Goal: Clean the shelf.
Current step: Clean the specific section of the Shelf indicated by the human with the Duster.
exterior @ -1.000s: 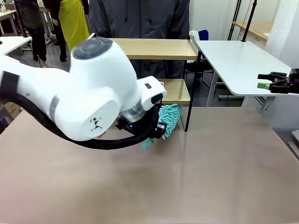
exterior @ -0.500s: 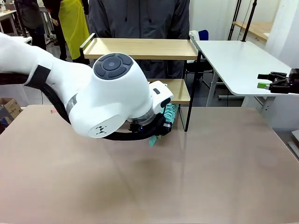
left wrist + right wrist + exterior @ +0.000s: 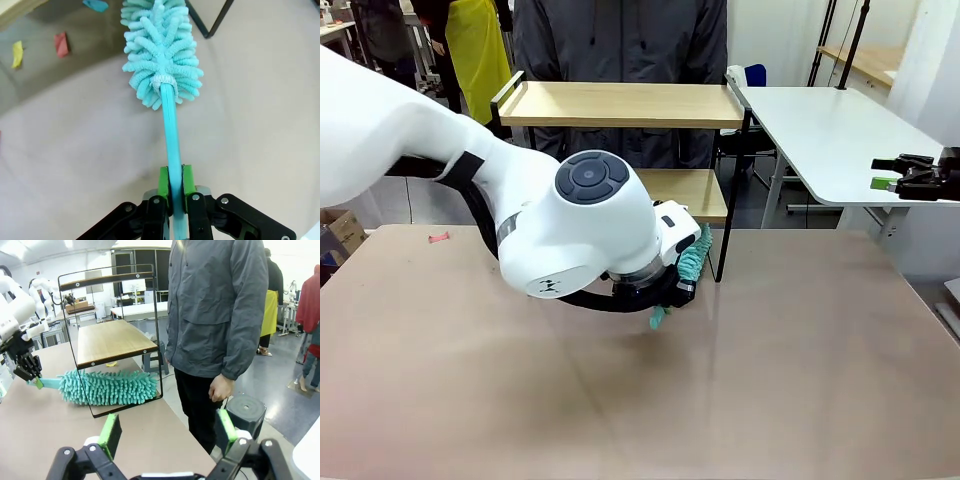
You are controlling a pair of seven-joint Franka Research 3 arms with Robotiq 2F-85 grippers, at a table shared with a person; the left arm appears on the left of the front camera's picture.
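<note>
No legible text, labels or numbers, small black emblem on left arm housing [image 3: 549,287], unreadable

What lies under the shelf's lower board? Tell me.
A yellow scrap, a red scrap and a blue scrap on the table; the duster hides what lies farther in.
</note>
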